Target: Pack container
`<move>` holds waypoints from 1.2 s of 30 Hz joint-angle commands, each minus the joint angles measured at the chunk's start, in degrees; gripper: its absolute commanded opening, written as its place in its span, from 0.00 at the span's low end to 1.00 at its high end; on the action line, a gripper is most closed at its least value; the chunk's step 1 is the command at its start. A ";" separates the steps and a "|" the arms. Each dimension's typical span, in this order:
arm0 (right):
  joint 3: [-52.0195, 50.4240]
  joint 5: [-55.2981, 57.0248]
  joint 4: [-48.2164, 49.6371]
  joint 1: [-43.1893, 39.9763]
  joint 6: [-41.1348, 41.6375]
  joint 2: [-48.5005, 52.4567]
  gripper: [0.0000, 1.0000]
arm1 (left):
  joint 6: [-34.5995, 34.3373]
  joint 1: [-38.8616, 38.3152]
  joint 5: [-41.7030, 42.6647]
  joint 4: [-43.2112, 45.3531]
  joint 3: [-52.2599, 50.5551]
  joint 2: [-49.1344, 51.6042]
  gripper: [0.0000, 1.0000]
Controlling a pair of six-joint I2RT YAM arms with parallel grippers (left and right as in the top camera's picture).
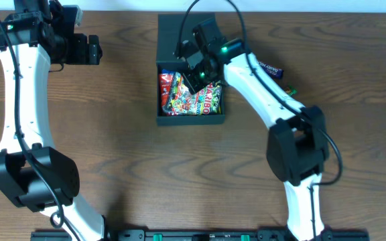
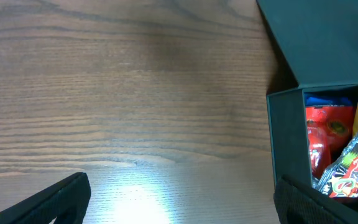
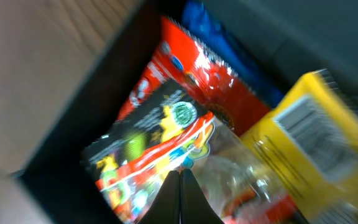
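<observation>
my right gripper (image 3: 180, 193): clenched shut down in the container (image 1: 189, 122), top-centre of the table (image 1: 126, 167) | my left gripper (image 1: 92, 50): wide open, off to its left | risk: if I've pinched the Haribo bag (image 1: 196, 100), lifting yanks it out

Glare on table (image 2: 129, 193); right wrist view blurred.

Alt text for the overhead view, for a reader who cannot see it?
The right arm reaches into an open dark box at the top middle of a wooden table, the right pincer among the colourful snack packets inside. The left pincer hangs open well left of the box, and a dark packet lies right of it.
</observation>
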 commanded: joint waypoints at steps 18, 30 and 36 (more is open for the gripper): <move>0.72 -3.28 0.07 2.95 -3.78 7.37 0.01 | 0.83 0.09 -0.02 -0.22 -0.07 0.33 0.95; 2.71 -1.57 -1.60 2.38 -6.47 1.60 0.01 | 0.83 0.09 -0.02 -0.24 -0.07 0.33 0.95; 2.89 -4.90 -1.60 2.38 -5.60 -1.31 0.01 | 0.83 0.09 -0.02 -0.24 -0.07 0.33 0.95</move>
